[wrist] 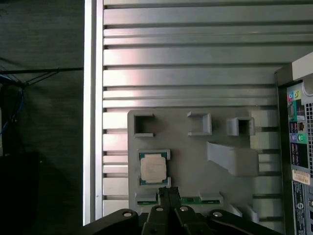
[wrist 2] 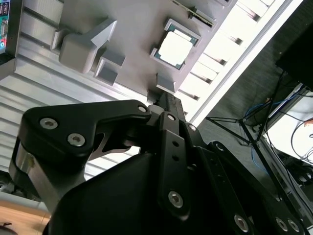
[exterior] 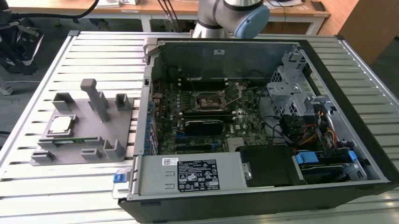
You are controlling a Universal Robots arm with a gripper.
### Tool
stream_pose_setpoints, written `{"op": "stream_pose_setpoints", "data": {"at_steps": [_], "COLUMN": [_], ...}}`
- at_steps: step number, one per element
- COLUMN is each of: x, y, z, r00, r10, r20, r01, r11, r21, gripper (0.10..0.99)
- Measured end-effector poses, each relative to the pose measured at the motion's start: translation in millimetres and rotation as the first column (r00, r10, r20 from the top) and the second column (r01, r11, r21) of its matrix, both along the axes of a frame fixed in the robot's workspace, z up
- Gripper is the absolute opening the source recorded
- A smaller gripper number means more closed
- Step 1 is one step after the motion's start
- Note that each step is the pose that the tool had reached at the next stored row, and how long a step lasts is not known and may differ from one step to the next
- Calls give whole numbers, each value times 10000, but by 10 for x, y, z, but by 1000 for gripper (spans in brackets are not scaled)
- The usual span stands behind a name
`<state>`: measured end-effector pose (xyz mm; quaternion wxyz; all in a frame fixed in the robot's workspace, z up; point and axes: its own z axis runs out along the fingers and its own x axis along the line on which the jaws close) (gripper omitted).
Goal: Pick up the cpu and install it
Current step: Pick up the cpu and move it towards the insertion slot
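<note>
The cpu lies seated in the grey holder, while the gripper hovers over that holder, fingers pressed together, empty.

A robotics lab or workshop: a slatted aluminium workbench carries an opened computer case and a grey parts fixture; wooden desks with cables stand beyond its far edge.
</note>
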<state>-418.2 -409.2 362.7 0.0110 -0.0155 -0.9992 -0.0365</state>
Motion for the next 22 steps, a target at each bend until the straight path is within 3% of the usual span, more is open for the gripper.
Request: {"op": "stream_pose_setpoints", "data": {"at_steps": [3,11,12,13,16,19,21,22], "x": [-3,-4,-4,-4,-4,-4,-5,-4], "y": [-30,-44,-47,-50,-58,-65,-69,-71], "z": [-15,-62,-68,-74,-96,-123,-143,-154], "r00": [10000,10000,10000,10000,9999,9999,9998,9998], "r10": [29,70,76,82,104,144,167,177], "r20": [1,0,0,-1,-4,-32,-57,-74], "r01": [-29,-70,-76,-82,-104,-143,-166,-176], "r11": [10000,10000,9999,9999,9999,9999,9998,9998], "r21": [70,71,70,71,72,71,71,72], "gripper": [106,114,169,169,349,408,525,525]}}
